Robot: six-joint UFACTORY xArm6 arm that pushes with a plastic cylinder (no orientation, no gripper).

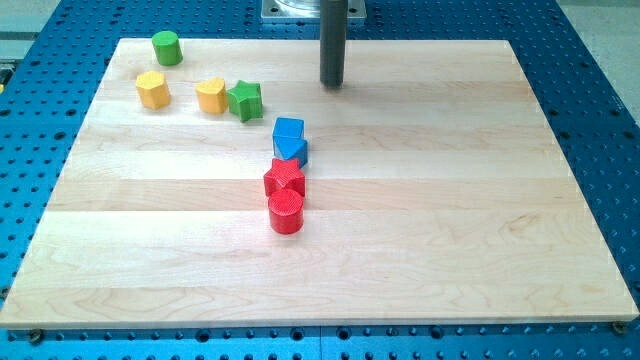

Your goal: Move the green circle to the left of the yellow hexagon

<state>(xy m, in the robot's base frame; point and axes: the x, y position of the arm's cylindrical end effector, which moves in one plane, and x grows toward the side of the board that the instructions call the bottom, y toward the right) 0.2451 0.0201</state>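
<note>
The green circle (166, 47) stands near the board's top left corner. The yellow hexagon (152, 89) lies just below it, slightly to the view's left. My tip (332, 84) is near the top middle of the board, far to the right of both blocks and touching none.
A yellow heart-like block (211, 95) and a green star (245, 100) touch each other right of the hexagon. Two blue blocks (289, 138), a red star (284, 179) and a red cylinder (286, 212) form a column near the middle. The wooden board (450, 250) lies on a blue perforated table.
</note>
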